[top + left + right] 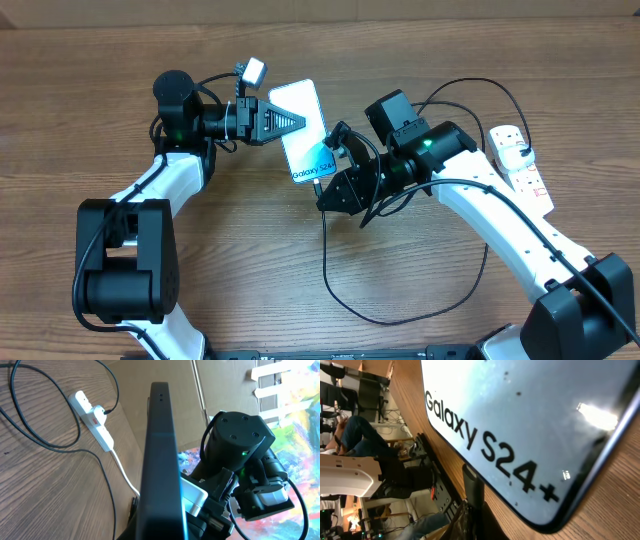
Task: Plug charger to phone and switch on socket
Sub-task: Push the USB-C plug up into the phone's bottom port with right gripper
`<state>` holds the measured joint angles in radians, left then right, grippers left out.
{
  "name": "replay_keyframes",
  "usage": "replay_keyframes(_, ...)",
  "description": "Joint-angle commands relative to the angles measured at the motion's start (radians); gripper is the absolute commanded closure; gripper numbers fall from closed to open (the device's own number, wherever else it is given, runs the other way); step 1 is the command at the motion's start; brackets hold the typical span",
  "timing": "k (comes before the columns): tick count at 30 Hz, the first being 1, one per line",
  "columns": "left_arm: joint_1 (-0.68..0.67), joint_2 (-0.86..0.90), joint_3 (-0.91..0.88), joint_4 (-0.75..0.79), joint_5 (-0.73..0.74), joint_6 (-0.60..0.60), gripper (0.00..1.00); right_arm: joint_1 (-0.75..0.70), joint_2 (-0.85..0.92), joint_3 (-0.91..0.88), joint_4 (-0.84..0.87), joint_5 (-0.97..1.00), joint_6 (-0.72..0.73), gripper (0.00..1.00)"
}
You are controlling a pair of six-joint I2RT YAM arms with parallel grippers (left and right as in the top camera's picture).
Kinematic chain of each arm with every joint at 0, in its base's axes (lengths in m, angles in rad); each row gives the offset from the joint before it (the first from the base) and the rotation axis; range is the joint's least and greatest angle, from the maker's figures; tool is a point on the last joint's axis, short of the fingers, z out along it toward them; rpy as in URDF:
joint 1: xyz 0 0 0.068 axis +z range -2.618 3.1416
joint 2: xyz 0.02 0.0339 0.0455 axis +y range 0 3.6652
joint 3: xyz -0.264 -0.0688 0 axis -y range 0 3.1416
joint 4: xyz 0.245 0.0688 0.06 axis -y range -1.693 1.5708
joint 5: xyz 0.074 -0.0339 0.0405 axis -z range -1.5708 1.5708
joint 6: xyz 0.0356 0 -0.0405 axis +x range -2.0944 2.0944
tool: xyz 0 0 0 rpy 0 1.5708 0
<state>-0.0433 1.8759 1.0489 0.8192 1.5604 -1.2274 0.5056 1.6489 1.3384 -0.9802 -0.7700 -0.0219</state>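
**Phone held at its edge, cable end at its lower end**

The phone (305, 130) is seen just above the middle of the overhead frame, held at a slant above the tabletop (250, 260), its "Galaxy S24+" end turned toward the lower right. The left gripper (297, 120) is clamped on the phone's upper left long edge. In the left wrist view the phone (160, 460) is seen edge-on, filling the centre of the frame.

The right gripper (330, 185) is positioned at the lettered end of the phone. It is clenched, with its fingers closed on the cable end. In the right wrist view the lettered screen (530, 420) fills the upper right.

The charger (325, 250) is seen as a black cable dropping from the right gripper and looping across the lower centre. The socket (525, 165) lies at the right edge, well apart from the phone, with a white adapter (510, 145) seated on it.
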Motion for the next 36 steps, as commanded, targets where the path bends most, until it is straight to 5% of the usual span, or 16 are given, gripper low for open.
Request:
replay_keyframes(1, 0.003, 0.003, 0.019, 0.003, 0.023, 0.027, 0.96, -0.006, -0.002, -0.002, 0.007, 0.014, -0.001, 0.96)
replay_keyframes(28, -0.019, 0.003, 0.019, 0.003, 0.023, 0.054, 0.96, -0.031, -0.002, -0.001, 0.113, -0.031, -0.014, 0.96)
replay_keyframes(36, -0.019, 0.003, 0.019, 0.0, 0.023, 0.064, 0.96, -0.031, -0.003, 0.004, 0.115, 0.124, -0.014, 0.96)
